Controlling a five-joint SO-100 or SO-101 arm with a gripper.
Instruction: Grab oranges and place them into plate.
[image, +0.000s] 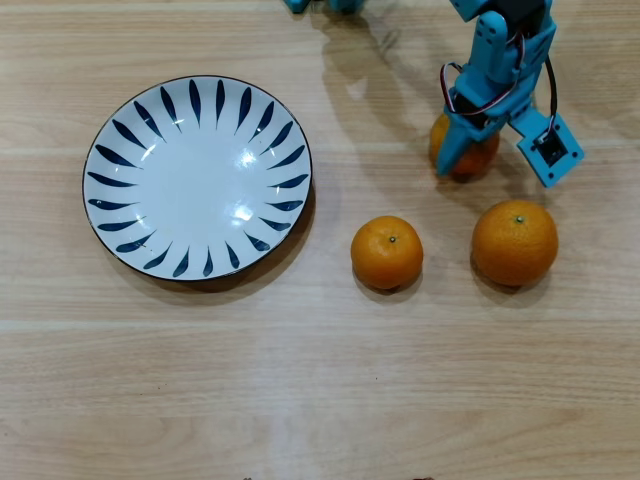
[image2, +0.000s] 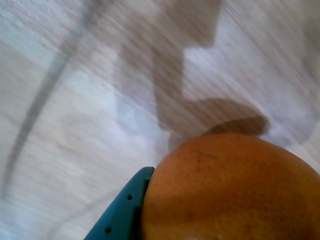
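A pale wooden table (image: 300, 380) fills the overhead view, grain running left to right. The biggest thing on it is the plate (image: 197, 177), white with dark blue petal strokes around its rim, sitting on the left side and holding nothing.

To the right stands the blue arm (image: 505, 50), reaching in from the far edge. Its gripper (image: 465, 158) comes down over the farthest orange (image: 472, 160), the fingers (image: 450, 140) straddling the fruit so that only part of the peel shows beneath them. In the wrist view that same orange (image2: 230, 190) bulks large at the bottom right, and one teal finger (image2: 122, 212) lies right against its left flank. The jaws look closed around this fruit, pinching it, and it appears to sit on the table.

Of the loose fruit, the larger orange (image: 515, 242) lies nearer, just right of and below the gripped one. The smaller orange (image: 387, 252) rests between it and the plate, well clear of the rim. Both show small green stem dots facing up.
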